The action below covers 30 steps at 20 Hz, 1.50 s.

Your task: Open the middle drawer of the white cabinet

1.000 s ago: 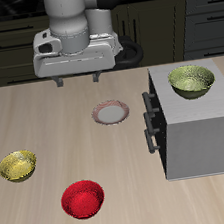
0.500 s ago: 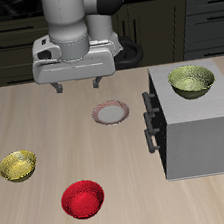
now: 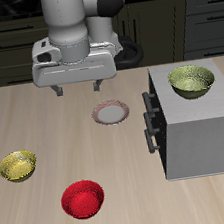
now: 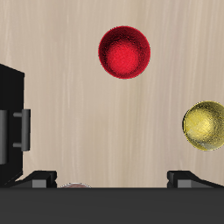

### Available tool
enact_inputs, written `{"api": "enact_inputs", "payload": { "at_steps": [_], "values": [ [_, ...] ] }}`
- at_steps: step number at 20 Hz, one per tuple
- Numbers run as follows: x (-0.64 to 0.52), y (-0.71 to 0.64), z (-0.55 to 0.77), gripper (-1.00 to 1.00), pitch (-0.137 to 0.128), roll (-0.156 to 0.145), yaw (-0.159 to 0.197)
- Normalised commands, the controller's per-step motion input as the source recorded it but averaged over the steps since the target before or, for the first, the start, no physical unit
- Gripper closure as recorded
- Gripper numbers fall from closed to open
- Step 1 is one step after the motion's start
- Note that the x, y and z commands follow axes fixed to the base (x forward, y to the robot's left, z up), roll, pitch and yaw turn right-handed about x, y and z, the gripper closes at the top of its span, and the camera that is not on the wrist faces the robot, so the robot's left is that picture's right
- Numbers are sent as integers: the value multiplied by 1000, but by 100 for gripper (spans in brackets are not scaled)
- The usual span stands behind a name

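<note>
Pale wood-grain table (image 3: 44,118) with a matt finish.
The white cabinet (image 3: 203,132) looks matt grey with dark handles. The red bowl (image 4: 124,52) is speckled and grainy; the yellow bowl (image 4: 205,125) has a mottled sheen.

Bare tabletop before the cabinet's handle face

Only the small pink-rimmed plate (image 3: 110,112) lies near the white cabinet (image 3: 200,132); the handles (image 3: 148,119) seem unobstructed

No legible text, label, brand, number or sign found in either view; the white cabinet (image 3: 196,122), the bowls, the surface (image 3: 45,123) and the robot arm carry no readable markings
</note>
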Motion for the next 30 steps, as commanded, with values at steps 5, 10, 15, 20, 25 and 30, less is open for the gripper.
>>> {"api": "enact_inputs", "payload": {
  "at_steps": [5,10,15,20,25,30],
  "values": [
    [43,74,25,-100,-17,24,8],
    [22,-38,15,-100,-10,36,-31],
    [-43,-51,25,-100,-31,114,-29],
    [-52,-70,-11,-100,-19,105,-72],
    [-71,-17,-29,-100,-9,131,-61],
    [-83,42,-54,-100,-23,100,-38]
  ]
}}
